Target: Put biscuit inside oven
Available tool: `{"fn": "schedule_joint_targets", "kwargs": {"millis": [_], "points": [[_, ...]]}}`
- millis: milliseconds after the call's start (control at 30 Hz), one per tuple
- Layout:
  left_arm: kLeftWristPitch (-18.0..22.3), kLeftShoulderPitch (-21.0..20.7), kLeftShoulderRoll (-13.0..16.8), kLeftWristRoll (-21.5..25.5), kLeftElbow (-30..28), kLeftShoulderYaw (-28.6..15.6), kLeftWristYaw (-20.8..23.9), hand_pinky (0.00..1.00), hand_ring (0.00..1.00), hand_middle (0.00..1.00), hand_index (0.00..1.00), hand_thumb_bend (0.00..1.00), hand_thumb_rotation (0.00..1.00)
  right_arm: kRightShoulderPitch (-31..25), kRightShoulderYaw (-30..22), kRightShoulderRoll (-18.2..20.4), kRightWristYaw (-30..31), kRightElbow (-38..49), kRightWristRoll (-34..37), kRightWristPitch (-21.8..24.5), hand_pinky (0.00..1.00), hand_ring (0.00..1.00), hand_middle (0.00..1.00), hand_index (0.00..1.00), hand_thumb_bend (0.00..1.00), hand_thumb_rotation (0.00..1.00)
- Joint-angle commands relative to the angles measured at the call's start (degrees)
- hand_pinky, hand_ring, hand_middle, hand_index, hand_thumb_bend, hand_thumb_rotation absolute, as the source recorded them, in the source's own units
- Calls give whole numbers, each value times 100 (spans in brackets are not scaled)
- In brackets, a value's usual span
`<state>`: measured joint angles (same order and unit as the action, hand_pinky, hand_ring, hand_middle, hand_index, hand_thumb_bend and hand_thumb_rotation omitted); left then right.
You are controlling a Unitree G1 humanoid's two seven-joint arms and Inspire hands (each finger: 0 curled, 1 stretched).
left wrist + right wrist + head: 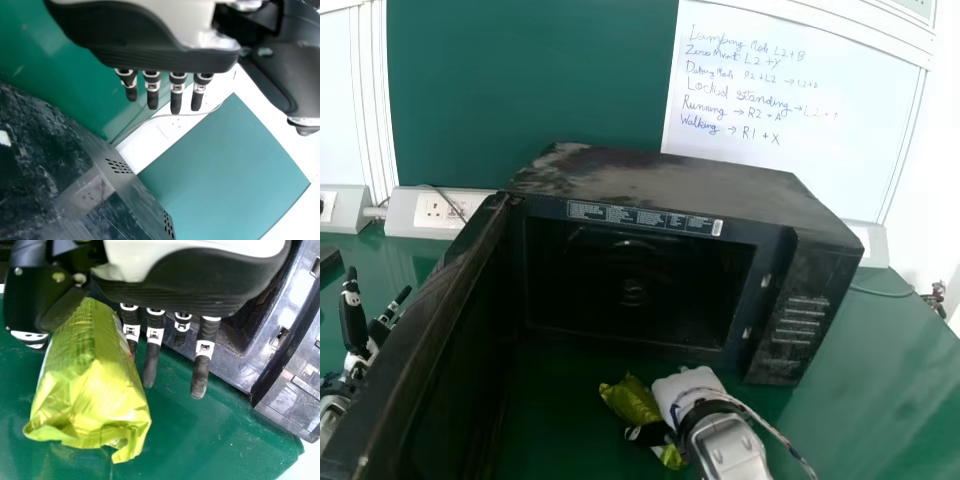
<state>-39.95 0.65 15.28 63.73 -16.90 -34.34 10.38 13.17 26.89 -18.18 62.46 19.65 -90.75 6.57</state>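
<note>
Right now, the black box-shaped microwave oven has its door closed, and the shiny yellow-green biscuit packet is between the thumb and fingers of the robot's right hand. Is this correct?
Not quite: the head view shows the oven's door open. The biscuit packet is indeed between the right hand's thumb and fingers.

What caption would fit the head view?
A robot's right hand holds a biscuit packet in front of an open oven.
</note>
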Motion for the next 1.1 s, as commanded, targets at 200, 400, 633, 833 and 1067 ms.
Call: {"fn": "schedule_joint_targets", "kwargs": {"millis": [200, 400, 633, 833, 1067], "points": [[10, -80, 2, 97, 1, 25, 20, 67, 74, 76, 74, 62, 0, -449, 224, 98, 449, -630, -265, 323, 15, 23, 48, 73, 57, 1], [20, -75, 24, 95, 39, 13, -46, 67, 74, 76, 74, 60, 0, -475, 293, 60, 493, -594, -313, 298, 19, 27, 47, 72, 56, 0], [-3, -85, 13, 130, 18, 6, 24, 67, 74, 77, 75, 60, 0, -471, 316, 60, 524, -569, -351, 298, 21, 30, 47, 73, 56, 0], [20, -70, 17, 104, 6, 26, 7, 67, 74, 76, 74, 61, 0, -441, 263, 95, 589, -544, -385, 348, 14, 22, 47, 72, 56, 0], [39, -74, 23, 80, 31, 28, -28, 66, 73, 76, 73, 62, 0, -521, 37, 129, 395, -180, -286, 468, 8, 15, 47, 74, 56, 0]]}}
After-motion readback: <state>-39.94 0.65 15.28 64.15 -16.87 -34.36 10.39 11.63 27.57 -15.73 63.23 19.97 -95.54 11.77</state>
